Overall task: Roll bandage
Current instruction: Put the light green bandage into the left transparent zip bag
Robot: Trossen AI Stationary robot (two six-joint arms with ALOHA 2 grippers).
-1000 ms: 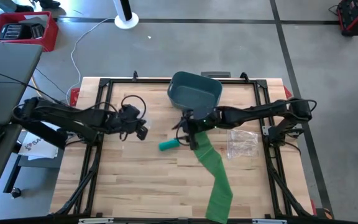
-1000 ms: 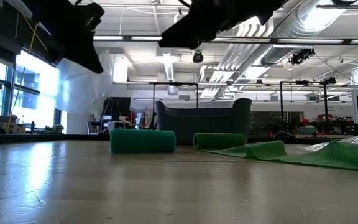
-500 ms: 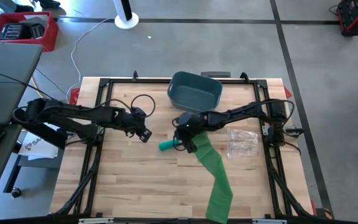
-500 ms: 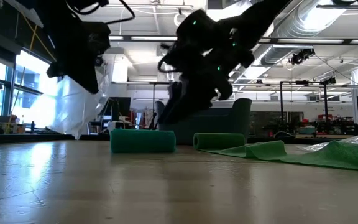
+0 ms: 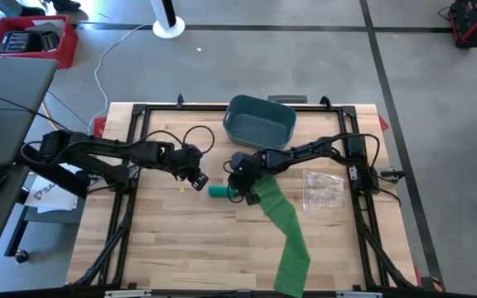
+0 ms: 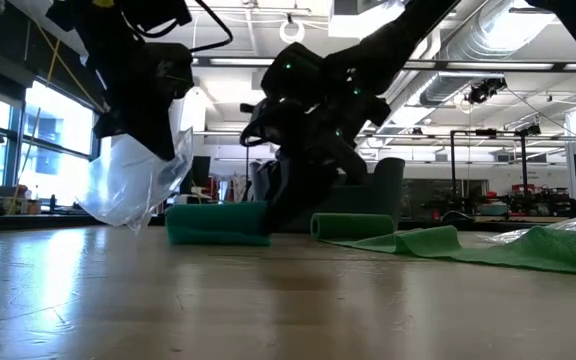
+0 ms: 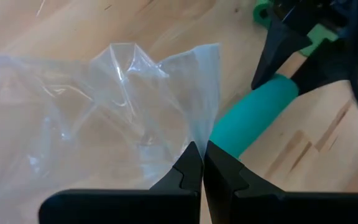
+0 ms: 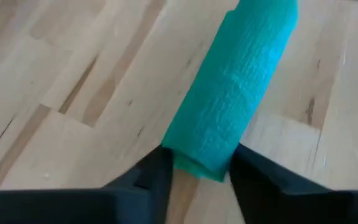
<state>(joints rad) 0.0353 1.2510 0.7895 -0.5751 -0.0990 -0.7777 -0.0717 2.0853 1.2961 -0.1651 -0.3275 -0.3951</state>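
High view: the teal bandage roll [image 5: 218, 192] lies mid-table, between the left gripper [image 5: 195, 178] and the right gripper [image 5: 240, 189]; the unrolled green strip [image 5: 286, 238] trails toward the near edge.

Low view: the roll [image 6: 218, 223] rests on the table [image 6: 268, 310].

Left wrist view: the 2 fingers pinch a clear plastic bag [image 7: 98, 106], roll just beyond.

Right wrist view: the fingers [image 8: 151, 177] straddle the roll's end [image 8: 229, 118], narrowly parted.
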